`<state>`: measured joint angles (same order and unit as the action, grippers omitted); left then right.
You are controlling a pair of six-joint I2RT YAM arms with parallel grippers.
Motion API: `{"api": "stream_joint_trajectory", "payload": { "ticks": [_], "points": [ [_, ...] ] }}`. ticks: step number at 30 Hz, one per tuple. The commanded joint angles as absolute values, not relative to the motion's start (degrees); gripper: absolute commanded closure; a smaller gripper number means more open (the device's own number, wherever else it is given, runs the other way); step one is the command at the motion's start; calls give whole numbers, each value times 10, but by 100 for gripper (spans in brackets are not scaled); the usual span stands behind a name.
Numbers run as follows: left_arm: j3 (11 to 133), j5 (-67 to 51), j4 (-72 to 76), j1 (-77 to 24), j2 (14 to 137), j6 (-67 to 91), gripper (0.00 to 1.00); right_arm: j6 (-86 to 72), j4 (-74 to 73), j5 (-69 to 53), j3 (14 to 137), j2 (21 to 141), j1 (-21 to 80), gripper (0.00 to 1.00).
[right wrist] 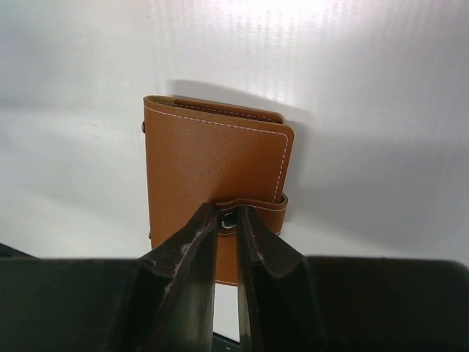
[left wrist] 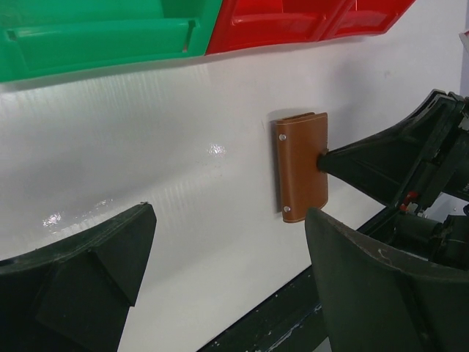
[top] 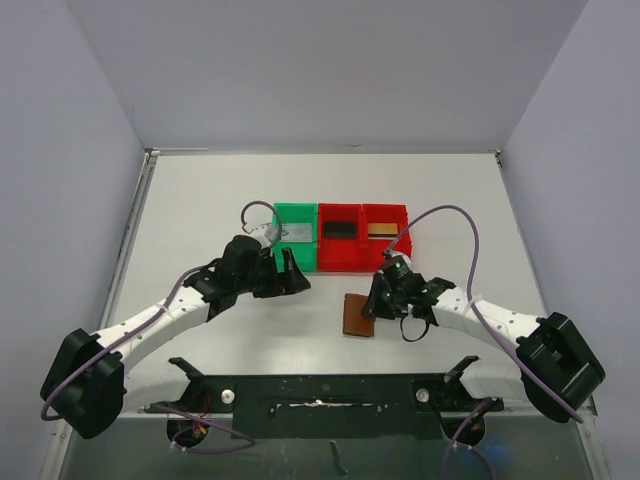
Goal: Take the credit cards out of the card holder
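The card holder (top: 357,316) is a small brown leather wallet, folded shut and lying flat on the white table; it also shows in the wrist views (left wrist: 302,176) (right wrist: 212,161). My right gripper (right wrist: 228,215) is shut on its snap tab at the right edge, fingertips pinching the strap beside the stud, and reaches it from the right (top: 376,306). My left gripper (left wrist: 231,220) hangs open above bare table, left of the holder and just in front of the bins (top: 295,272). Three credit cards lie in the bins: silver-grey (top: 297,232), black (top: 341,229), gold (top: 379,229).
A green bin (top: 281,250) and two red bins (top: 340,258) stand in a row behind the holder, their front lips near my left fingers. The black base frame (top: 320,390) runs along the table's near edge. Grey walls close in the table.
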<state>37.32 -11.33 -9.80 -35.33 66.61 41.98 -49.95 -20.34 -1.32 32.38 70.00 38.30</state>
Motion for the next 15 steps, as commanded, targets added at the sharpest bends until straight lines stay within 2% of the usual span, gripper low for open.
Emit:
{"api": "stream_joint_trajectory", "payload": {
  "ticks": [1, 15],
  "points": [
    [379, -92, -54, -374, 684, 436, 18, -492, -114, -78, 327, 719, 388, 100],
    [339, -119, 100, -475, 827, 523, 23, -530, -15, -140, 314, 771, 397, 100]
  ]
}}
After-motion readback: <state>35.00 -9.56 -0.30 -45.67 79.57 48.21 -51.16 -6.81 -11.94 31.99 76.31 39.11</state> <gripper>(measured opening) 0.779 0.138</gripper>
